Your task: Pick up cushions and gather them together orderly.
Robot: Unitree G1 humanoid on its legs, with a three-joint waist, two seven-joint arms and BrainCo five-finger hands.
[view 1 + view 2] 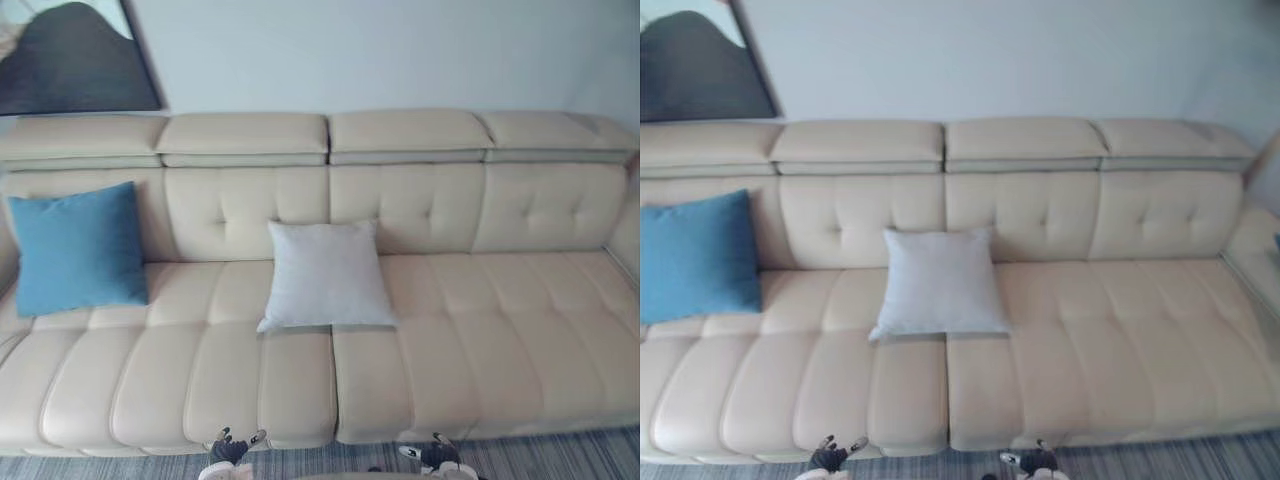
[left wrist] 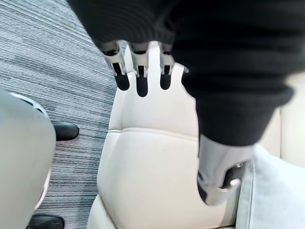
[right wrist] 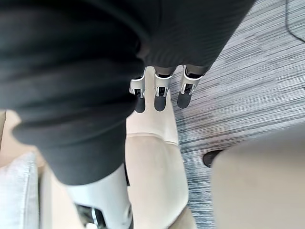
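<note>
**Left eye view:** A long cream tufted-leather sofa (image 1: 480, 300) spans the frame, with a dark framed painting (image 1: 70, 55) above it at eleven o'clock. A square blue fabric cushion (image 1: 78, 248) leans on the backrest at nine o'clock. A square pale grey fabric cushion (image 1: 325, 275) is propped at the centre, well apart from the blue one. Toward six o'clock, over a grey striped carpet (image 1: 560, 455), the left hand (image 1: 230, 448) and the right hand (image 1: 438, 455) hang just before the seat's front edge, clear of both cushions.

**Right eye view:** The same scene, the blue cushion at nine o'clock and the grey one at the centre.

**Left wrist view:** The left hand's fingers (image 2: 139, 83) are straight and released, the thumb held apart, grasping nothing. The sofa seat lies beneath them and a corner of the grey cushion is near the thumb.

**Right wrist view:** The right hand's fingers (image 3: 159, 95) are likewise straight and empty above the seat edge and carpet. The grey cushion's edge is beside the thumb.
</note>
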